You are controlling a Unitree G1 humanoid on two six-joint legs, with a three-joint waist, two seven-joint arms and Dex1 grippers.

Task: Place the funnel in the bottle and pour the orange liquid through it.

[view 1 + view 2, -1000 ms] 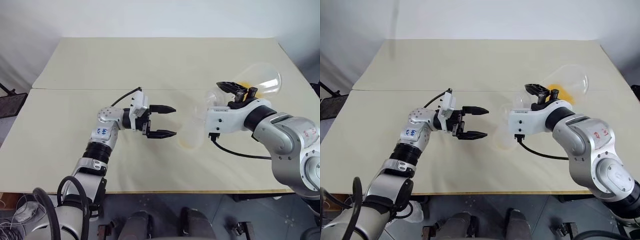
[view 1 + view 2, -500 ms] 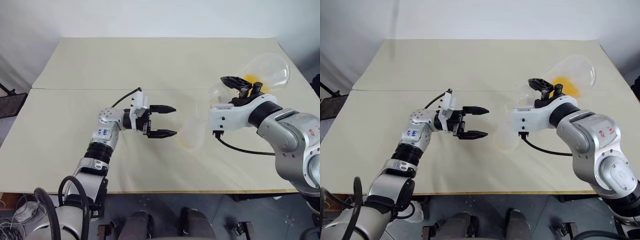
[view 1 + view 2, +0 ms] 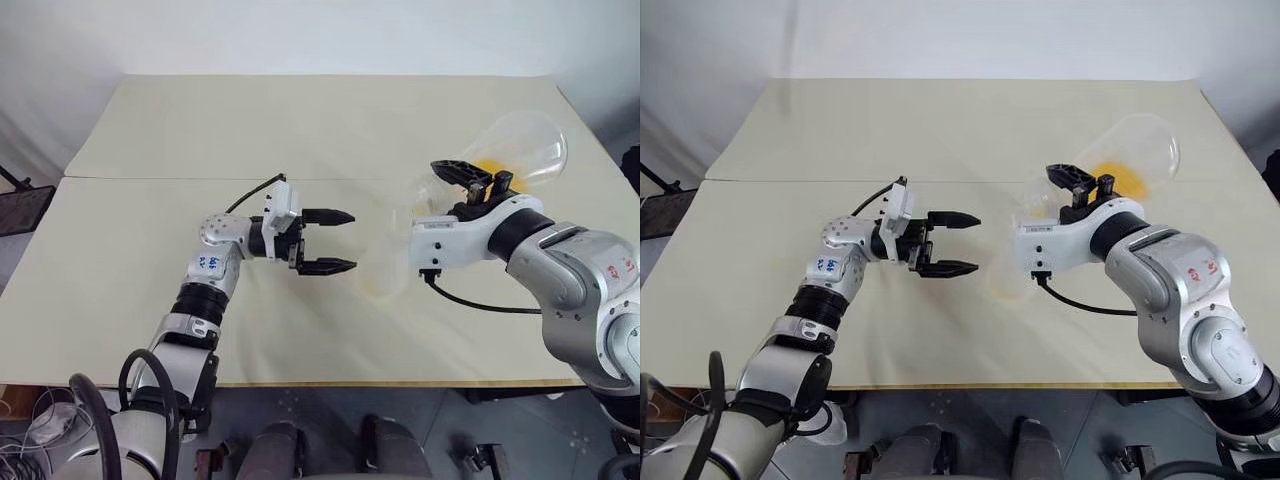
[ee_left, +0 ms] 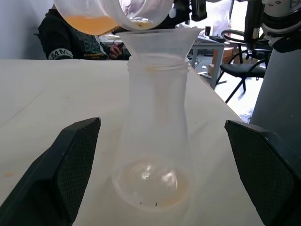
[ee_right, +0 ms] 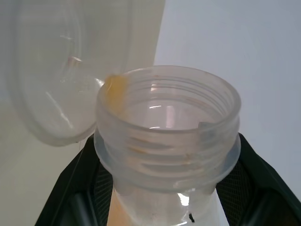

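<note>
Your left pincer point(image 3: 340, 241) waits wide open and empty at 9 o'clock of the conical flask point(image 4: 153, 141), which stands mid-tabletop point(image 3: 300, 130) with the funnel point(image 4: 160, 41) seated in its neck. Your right pincer point(image 3: 480, 186) clamps the tilted round-bellied flask point(image 3: 520, 148) by the neck, orange liquid point(image 3: 492, 167) pooled in its belly. Tip slowly, lip centred over the funnel, so it neither overflows nor topples.

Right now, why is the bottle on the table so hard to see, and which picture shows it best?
In the left eye view the bottle is clear against the pale table, so it almost vanishes. In the left wrist view it shows best, funnel in its neck, with small glints near its base. In the right wrist view the long-necked flask mouth is near and the funnel behind is blurry.
</note>
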